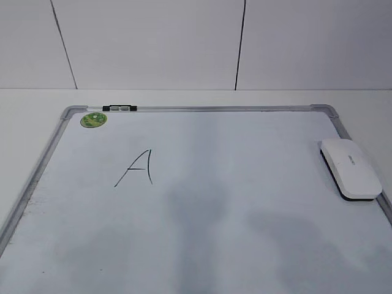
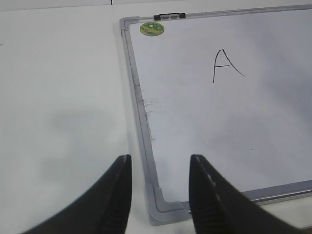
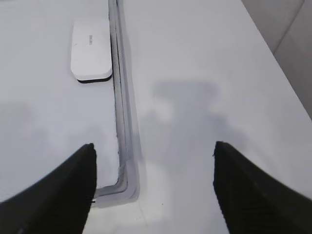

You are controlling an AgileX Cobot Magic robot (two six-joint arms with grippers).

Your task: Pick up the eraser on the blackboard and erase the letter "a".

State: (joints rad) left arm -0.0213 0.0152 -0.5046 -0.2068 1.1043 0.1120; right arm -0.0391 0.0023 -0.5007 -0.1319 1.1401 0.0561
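Note:
The white eraser (image 1: pixel 350 168) lies flat at the right edge of the blackboard (image 1: pixel 214 214), against its frame; it also shows in the right wrist view (image 3: pixel 91 48). A pointed capital "A" (image 1: pixel 138 168) in thin black marker is on the board's left half, also in the left wrist view (image 2: pixel 225 65). No lowercase cursive "a" shows. My left gripper (image 2: pixel 160 157) is open and empty above the board's near left corner. My right gripper (image 3: pixel 153 145) is open wide and empty above the near right corner, well short of the eraser. Neither gripper shows in the exterior view.
A round green sticker (image 1: pixel 94 119) sits at the board's far left corner. A small black-and-silver clip (image 1: pixel 119 108) is on the far frame. The board lies on a white table (image 3: pixel 204 73) with a white wall behind.

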